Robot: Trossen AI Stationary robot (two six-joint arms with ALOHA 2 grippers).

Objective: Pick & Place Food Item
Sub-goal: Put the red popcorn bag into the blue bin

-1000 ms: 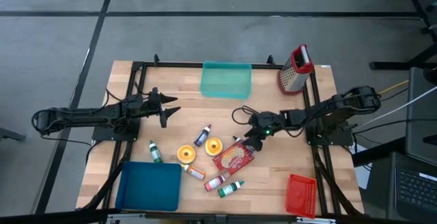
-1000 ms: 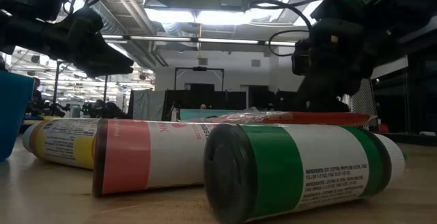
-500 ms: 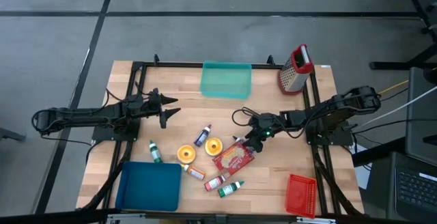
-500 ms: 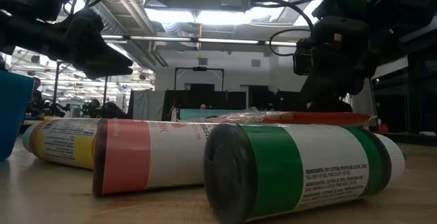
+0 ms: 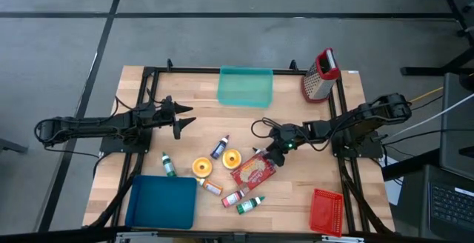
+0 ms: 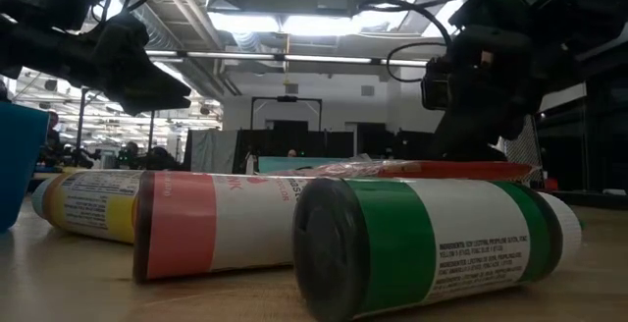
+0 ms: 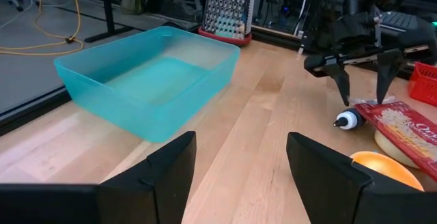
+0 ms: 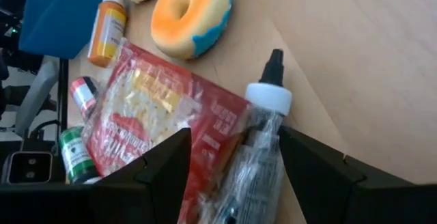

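A red snack packet lies propped up on the wooden table, with a clear bottle with a white cap lying against its far corner. Two orange ring donuts lie just left of it. My right gripper slants down over that corner, open, one finger on each side of the bottle and the packet's edge. The left wrist view shows its fingertips just above them; I cannot tell whether they touch. My left gripper hovers open at the far left, holding nothing.
Several small colour bottles lie scattered near the packet and donuts. A teal bin stands at the far middle, a grater at the far right, a dark blue bin at the near left and a red basket at the near right.
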